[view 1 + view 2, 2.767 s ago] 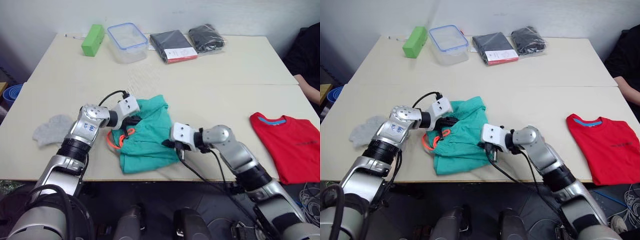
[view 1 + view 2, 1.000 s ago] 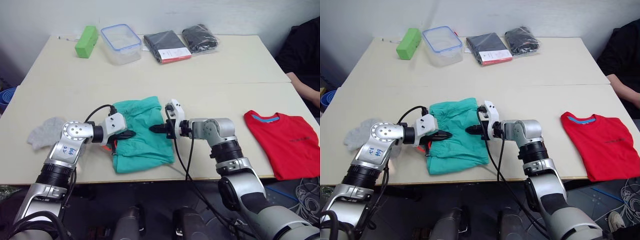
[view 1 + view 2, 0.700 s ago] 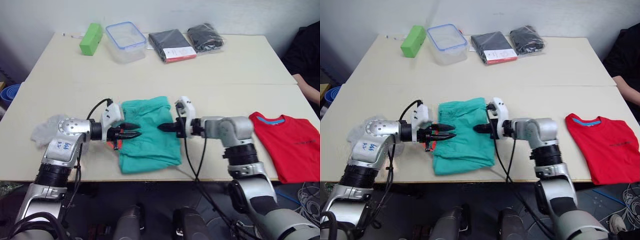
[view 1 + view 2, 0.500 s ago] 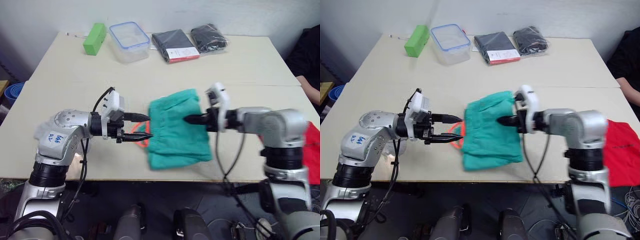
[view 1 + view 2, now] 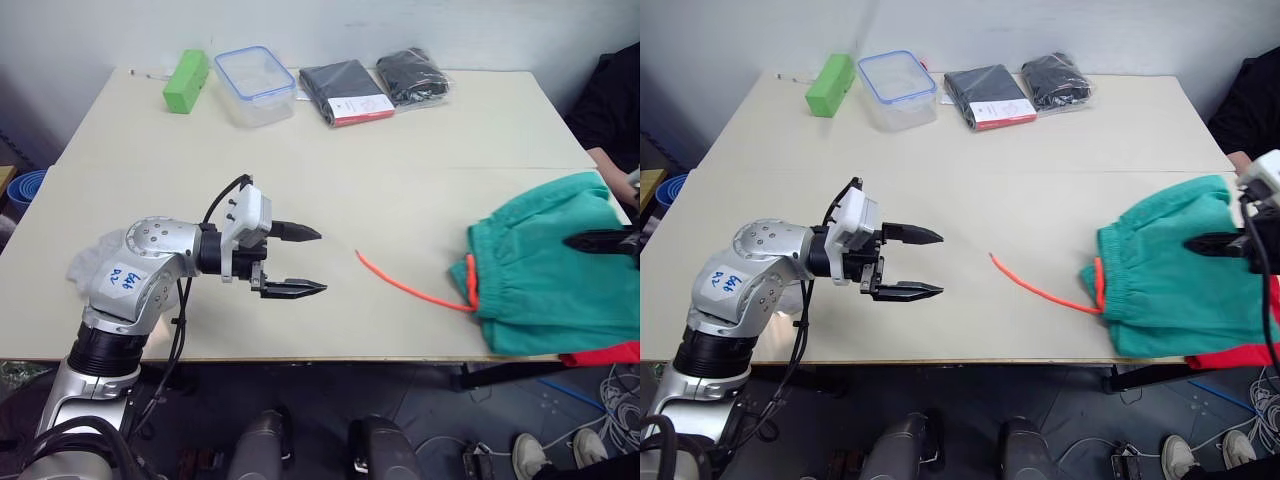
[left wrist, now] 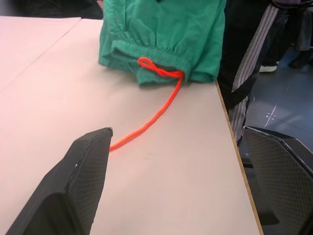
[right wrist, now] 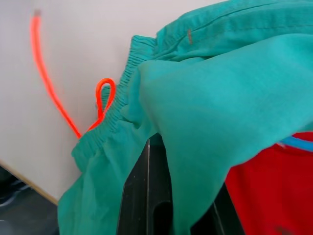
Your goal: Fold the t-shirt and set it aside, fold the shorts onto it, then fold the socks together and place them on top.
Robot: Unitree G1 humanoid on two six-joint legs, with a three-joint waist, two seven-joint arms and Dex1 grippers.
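The teal-green shorts (image 5: 540,290) are held up at the table's right end, over the red t-shirt (image 5: 603,354), of which a strip shows beneath. My right gripper (image 5: 1190,243) is shut on a fold of the shorts, its fingers (image 7: 146,196) wrapped in the cloth. The orange drawstring (image 5: 400,283) trails left from the waistband across the bare table. Far to the left, my left gripper (image 5: 322,262) hovers open with nothing between its fingers, pointing toward the shorts. The grey socks (image 5: 84,268) lie at the left edge, partly hidden behind my left arm.
At the back stand a green block (image 5: 186,80), a clear blue-rimmed container (image 5: 255,85) and two packs of dark folded clothing (image 5: 345,92) (image 5: 414,75). A person's arm (image 5: 612,160) shows at the right edge. A blue bin (image 5: 22,187) sits beyond the left edge.
My left gripper opened and let go of the shorts. My right gripper pulled the shorts far to the right, over the t-shirt, with the drawstring trailing behind.
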